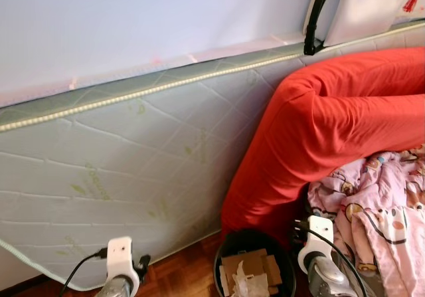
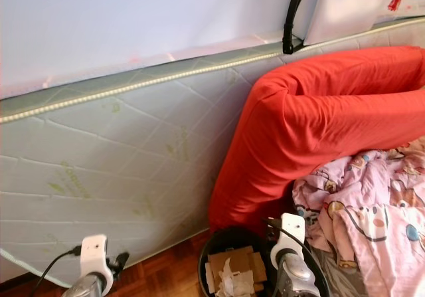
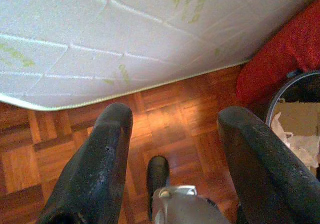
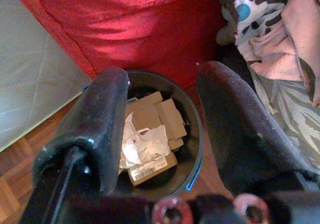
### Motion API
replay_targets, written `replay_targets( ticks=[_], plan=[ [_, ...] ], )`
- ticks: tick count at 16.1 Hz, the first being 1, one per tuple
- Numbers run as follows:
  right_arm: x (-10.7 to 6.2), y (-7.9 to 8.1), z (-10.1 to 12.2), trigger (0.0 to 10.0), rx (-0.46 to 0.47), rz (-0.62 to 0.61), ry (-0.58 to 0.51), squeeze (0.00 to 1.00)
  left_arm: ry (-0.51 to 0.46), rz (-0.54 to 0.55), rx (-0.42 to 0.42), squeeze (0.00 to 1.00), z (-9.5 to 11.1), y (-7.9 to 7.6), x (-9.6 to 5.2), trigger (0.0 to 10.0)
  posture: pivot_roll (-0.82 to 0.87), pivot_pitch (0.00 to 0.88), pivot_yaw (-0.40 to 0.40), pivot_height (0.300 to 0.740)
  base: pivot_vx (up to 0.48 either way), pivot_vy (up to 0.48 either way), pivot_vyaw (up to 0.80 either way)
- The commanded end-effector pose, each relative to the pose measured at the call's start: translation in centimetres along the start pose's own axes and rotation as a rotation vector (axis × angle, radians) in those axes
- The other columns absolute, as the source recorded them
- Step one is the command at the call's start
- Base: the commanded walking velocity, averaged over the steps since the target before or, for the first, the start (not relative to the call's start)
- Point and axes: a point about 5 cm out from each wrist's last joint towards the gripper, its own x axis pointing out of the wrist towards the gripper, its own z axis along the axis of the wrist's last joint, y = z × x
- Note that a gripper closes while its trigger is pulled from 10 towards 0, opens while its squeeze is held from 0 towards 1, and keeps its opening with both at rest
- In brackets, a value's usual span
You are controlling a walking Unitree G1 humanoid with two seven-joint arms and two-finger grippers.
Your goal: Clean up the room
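A black waste bin (image 1: 254,260) stands on the floor at the foot of a red cushion (image 1: 332,117). Inside it lie cardboard pieces (image 4: 152,116) and crumpled white paper (image 4: 142,144). My right gripper (image 4: 162,103) hovers over the bin, open, with nothing between its fingers. My left gripper (image 3: 172,129) hangs open above the parquet floor (image 3: 165,114), to the left of the bin (image 3: 295,114), holding nothing. Both wrists show at the lower edge of the eye views.
A white quilted mattress (image 1: 126,171) leans on its side against the wall. A pink patterned blanket (image 1: 382,204) is heaped on the right beside the bin. Black straps (image 1: 317,11) hang from the wall above the red cushion.
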Motion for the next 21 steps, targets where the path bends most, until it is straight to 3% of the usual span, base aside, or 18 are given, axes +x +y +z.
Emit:
replay_targets(
  ticks=[1,6,8,9,10,11,21],
  plan=[
    [-0.4,-0.9,-1.4,10.0,0.014,-0.047,0.055,0.00,0.070,0.021,0.007,0.00,-1.9,1.0,-0.7,10.0,0.05,0.000,-0.038,0.720,0.000,0.000,0.00],
    [-1.4,-0.8,-4.5,10.0,0.009,-0.083,0.152,0.00,0.157,0.065,-0.003,0.00,-4.7,3.0,-2.1,10.0,0.10,0.000,-0.055,0.720,0.000,0.000,0.00],
    [-1.5,-0.4,-4.8,10.0,0.010,-0.089,0.164,0.00,0.171,0.061,-0.003,0.00,-5.2,2.9,-2.3,10.0,0.10,0.000,-0.057,0.720,0.000,0.000,0.00],
    [-1.9,-1.3,-5.3,10.0,0.014,-0.100,0.168,0.00,0.178,0.056,0.000,0.00,-5.4,2.7,-2.3,10.0,0.09,0.000,-0.056,0.720,0.000,0.000,0.00],
    [-2.7,-3.2,-6.4,10.0,0.015,-0.119,0.175,0.00,0.184,0.055,0.000,0.00,-5.5,2.6,-2.4,10.0,0.10,0.000,-0.055,0.720,0.000,0.000,0.00],
    [-3.0,-3.5,-6.7,10.0,0.016,-0.123,0.176,0.00,0.184,0.054,0.000,0.00,-5.5,2.6,-2.4,10.0,0.09,0.000,-0.055,0.720,0.000,0.000,0.00],
    [-3.6,-4.6,-7.5,10.0,0.003,-0.102,0.184,0.00,0.202,0.054,-0.025,0.00,-6.0,1.1,-2.3,10.0,0.10,0.004,-0.091,0.720,0.000,0.000,0.00]
  ],
)
